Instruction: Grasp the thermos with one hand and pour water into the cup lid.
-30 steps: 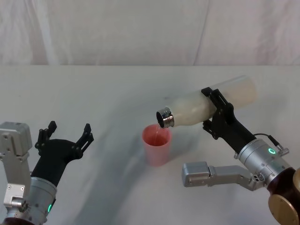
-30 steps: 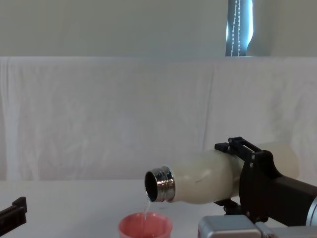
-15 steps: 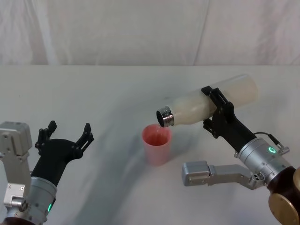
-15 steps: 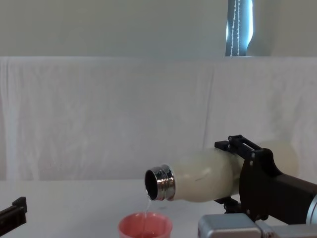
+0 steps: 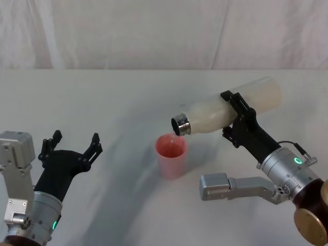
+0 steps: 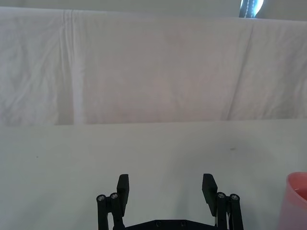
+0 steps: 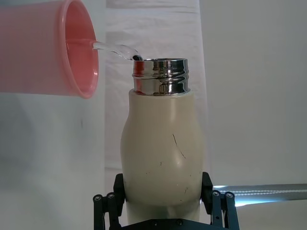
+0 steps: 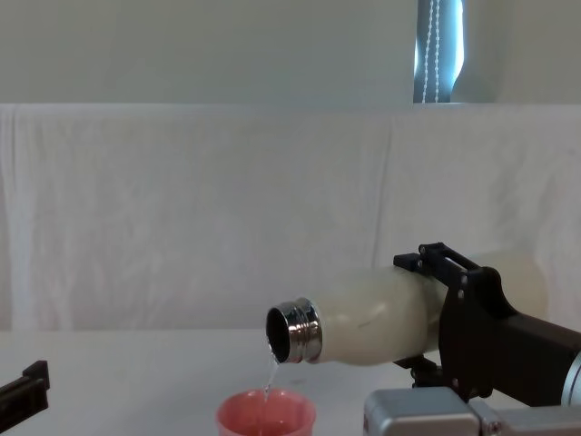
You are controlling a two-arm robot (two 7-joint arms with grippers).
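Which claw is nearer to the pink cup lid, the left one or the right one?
The right claw. It holds the tilted thermos with its steel neck just above the cup lid. The left claw is open, apart from the cup lid on its right.
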